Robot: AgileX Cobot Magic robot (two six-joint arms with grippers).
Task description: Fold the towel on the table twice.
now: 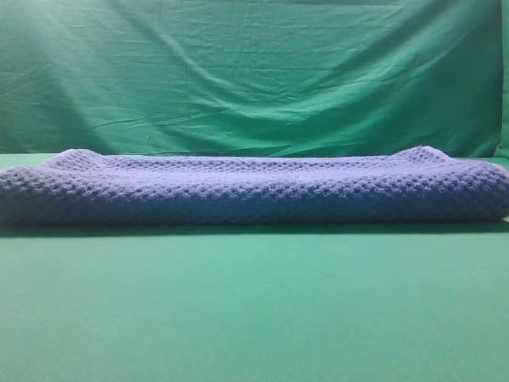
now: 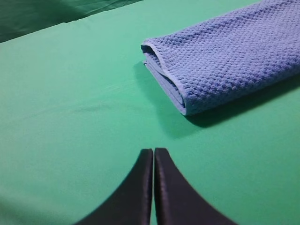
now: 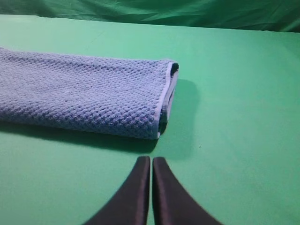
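Closed pincer (image 3: pixel 151 161) near folded towel (image 3: pixel 84 101)

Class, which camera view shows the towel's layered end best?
Left wrist view: the towel shows its stacked folds at the open end. Right wrist shows the other end, less clearly; the exterior high view shows only its long side.

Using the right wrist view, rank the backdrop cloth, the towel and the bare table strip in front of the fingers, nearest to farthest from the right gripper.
1. Table: bare green strip directly ahead of the shut right gripper.
2. Towel: folded, ahead and left, its open end facing right.
3. Backdrop cloth: along the table's far edge.
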